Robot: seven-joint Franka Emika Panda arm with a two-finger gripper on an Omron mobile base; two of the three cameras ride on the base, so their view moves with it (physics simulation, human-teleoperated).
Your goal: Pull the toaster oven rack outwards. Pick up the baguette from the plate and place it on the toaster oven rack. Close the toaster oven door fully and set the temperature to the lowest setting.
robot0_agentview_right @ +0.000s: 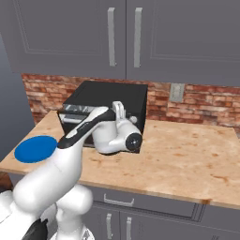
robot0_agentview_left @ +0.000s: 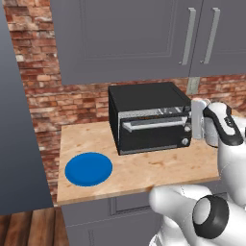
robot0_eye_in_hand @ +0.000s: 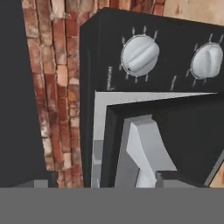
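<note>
I have the gripper (robot0_agentview_left: 198, 126) at the right front of the toaster oven (robot0_agentview_left: 144, 103), close to the strip with the knobs. The toaster oven door (robot0_agentview_left: 153, 126) stands almost upright but is not fully shut: in the hand view a narrow gap shows between the door edge and the oven frame, and the end of the silver handle (robot0_eye_in_hand: 146, 151) is just in front of the camera. I think I am in the closing step, pushing near the handle's end because there the door swings most easily.

If the fingers are wide or narrow I cannot tell; their tips are hidden at the bottom of the hand view.

The plate (robot0_agentview_left: 89, 168) lies bare on the wooden surface (robot0_agentview_left: 158, 168), well apart to the left of the oven. The baguette I do not see on it, so I judge it is inside on the rack. Two knobs (robot0_eye_in_hand: 140, 54) are near, which suits the temperature step.
</note>
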